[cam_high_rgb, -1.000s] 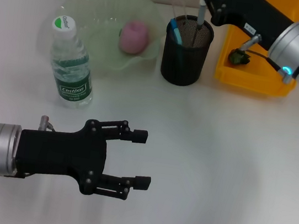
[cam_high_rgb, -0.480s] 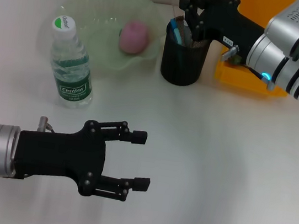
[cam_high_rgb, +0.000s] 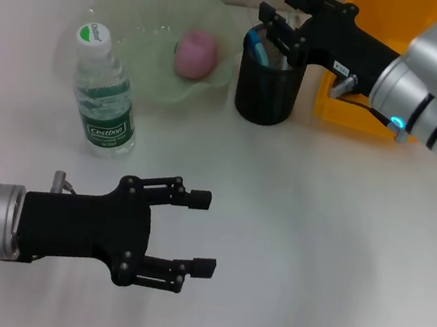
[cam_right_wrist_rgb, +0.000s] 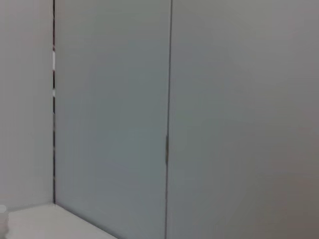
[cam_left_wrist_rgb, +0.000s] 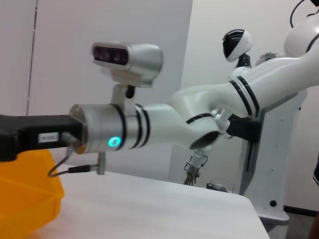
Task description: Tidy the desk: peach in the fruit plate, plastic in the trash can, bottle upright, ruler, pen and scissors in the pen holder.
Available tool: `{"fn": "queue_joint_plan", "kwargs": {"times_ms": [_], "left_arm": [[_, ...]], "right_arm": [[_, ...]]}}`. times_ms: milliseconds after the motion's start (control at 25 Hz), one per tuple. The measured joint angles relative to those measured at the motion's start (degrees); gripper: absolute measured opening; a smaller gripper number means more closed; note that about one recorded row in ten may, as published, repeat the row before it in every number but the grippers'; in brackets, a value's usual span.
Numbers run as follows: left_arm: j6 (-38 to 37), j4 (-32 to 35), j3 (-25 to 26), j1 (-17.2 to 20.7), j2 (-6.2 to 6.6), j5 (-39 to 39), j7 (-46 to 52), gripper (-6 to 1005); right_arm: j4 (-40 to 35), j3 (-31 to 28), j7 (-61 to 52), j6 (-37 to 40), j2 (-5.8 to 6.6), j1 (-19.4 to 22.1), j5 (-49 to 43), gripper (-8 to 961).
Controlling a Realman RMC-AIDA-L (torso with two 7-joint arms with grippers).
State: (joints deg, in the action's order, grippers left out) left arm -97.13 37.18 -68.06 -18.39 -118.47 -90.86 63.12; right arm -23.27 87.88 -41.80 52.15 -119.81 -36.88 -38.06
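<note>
A pink peach (cam_high_rgb: 196, 53) lies in the pale green fruit plate (cam_high_rgb: 127, 4) at the back. Left of it the clear bottle (cam_high_rgb: 102, 94) stands upright with its cap on. The black mesh pen holder (cam_high_rgb: 269, 85) holds a blue-tipped item (cam_high_rgb: 255, 45); I cannot tell ruler, pen and scissors apart inside it. My right gripper (cam_high_rgb: 284, 18) hovers open just over the holder's rim, with nothing between its fingers. Above the table's front left, my left gripper (cam_high_rgb: 202, 233) is open and holds nothing. The orange trash can (cam_high_rgb: 356, 114) sits behind the right arm; the plastic is hidden.
The right arm (cam_left_wrist_rgb: 149, 132) reaches across the orange trash can (cam_left_wrist_rgb: 25, 199) in the left wrist view. The right wrist view shows walls and a corner of the tabletop. Bare white tabletop (cam_high_rgb: 313, 242) spreads over the middle and right front.
The right gripper moved left and down onto the pen holder's rim. The grey pen it held upright a second ago is no longer between its fingers. The left arm barely moved.
</note>
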Motion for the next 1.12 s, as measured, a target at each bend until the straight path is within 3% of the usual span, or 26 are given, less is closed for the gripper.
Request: {"fn": "queue_joint_plan", "kwargs": {"times_ms": [160, 240, 280, 320, 440, 480, 520, 720, 1120], "left_arm": [[-0.2, 0.0, 0.6, 0.2, 0.04, 0.0, -0.1, 829], [-1.3, 0.0, 2.4, 1.0, 0.15, -0.2, -0.8, 829], [-1.9, 0.0, 3.3, 1.4, 0.29, -0.4, -0.9, 829], [-2.0, 0.0, 3.5, 1.5, 0.31, -0.4, -0.9, 829], [-3.0, 0.0, 5.6, 2.5, 0.85, -0.5, -1.0, 829], [-3.1, 0.0, 6.1, 2.9, 1.0, -0.5, -1.2, 829], [-3.1, 0.0, 6.5, 3.2, 1.11, -0.5, -1.5, 829], [-3.0, -0.3, 7.7, 3.9, 1.56, -0.6, -2.3, 829], [-2.8, -0.1, 7.7, 3.9, 1.09, -1.3, -2.3, 829]], "right_arm": [[-5.8, -0.1, -6.4, 8.4, 0.79, 5.7, -0.4, 521], [-11.4, -0.3, -13.2, 13.5, 2.05, 10.9, -2.7, 603], [-17.0, -1.2, -20.6, 18.4, 3.52, 15.7, -7.7, 643], [-17.0, -1.2, -20.6, 18.4, 3.52, 15.7, -7.7, 684], [-22.9, -5.9, -28.8, 28.7, 4.62, 21.5, -21.6, 746], [-24.0, -10.5, -29.7, 36.3, 4.01, 24.1, -30.9, 756], [-24.0, -10.5, -29.7, 36.3, 4.01, 24.1, -30.9, 767], [-23.6, -18.3, -28.8, 44.4, 1.2, 26.8, -48.2, 819], [-21.9, -19.4, -28.1, 44.2, 0.62, 26.9, -51.0, 840]]}}
